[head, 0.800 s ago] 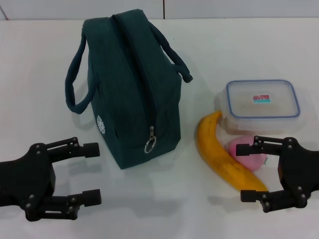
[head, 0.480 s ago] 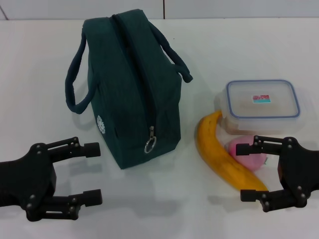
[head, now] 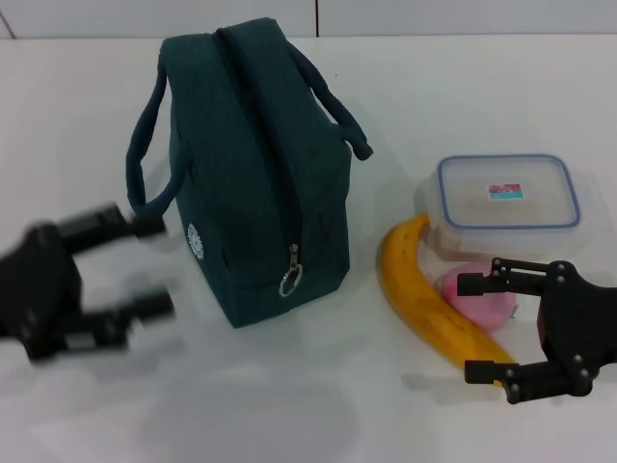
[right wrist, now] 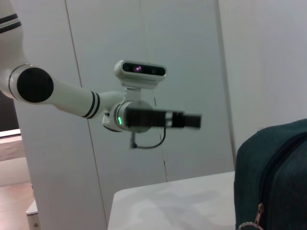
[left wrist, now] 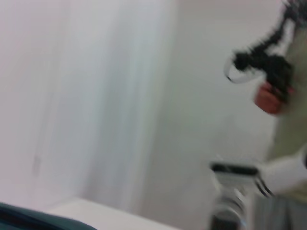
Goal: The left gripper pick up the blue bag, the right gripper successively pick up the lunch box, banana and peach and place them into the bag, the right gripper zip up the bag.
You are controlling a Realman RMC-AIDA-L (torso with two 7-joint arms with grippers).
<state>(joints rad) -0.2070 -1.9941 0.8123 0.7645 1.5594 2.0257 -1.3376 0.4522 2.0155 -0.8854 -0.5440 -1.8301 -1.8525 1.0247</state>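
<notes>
The blue bag [head: 251,164] stands upright at the table's middle, its handles up and its silver ring pull [head: 291,281] hanging at the near end. My left gripper [head: 154,265] is open, blurred by motion, just left of the bag below the left handle [head: 145,154]. The lunch box [head: 508,198] lies on the right, with the banana [head: 419,289] and the peach [head: 482,304] in front of it. My right gripper [head: 468,328] hangs open near the peach and the banana's near end. The right wrist view shows the left gripper [right wrist: 195,121] and the bag [right wrist: 273,177].
The white table [head: 318,405] stretches bare in front of the bag and between the two grippers. White wall panels [right wrist: 182,48] stand behind the table's far edge. The left wrist view is blurred, showing only a sliver of the bag [left wrist: 29,218].
My left gripper has swung up and toward the bag's left side, still open. The right gripper, bag, box and fruit have stayed where they were.
</notes>
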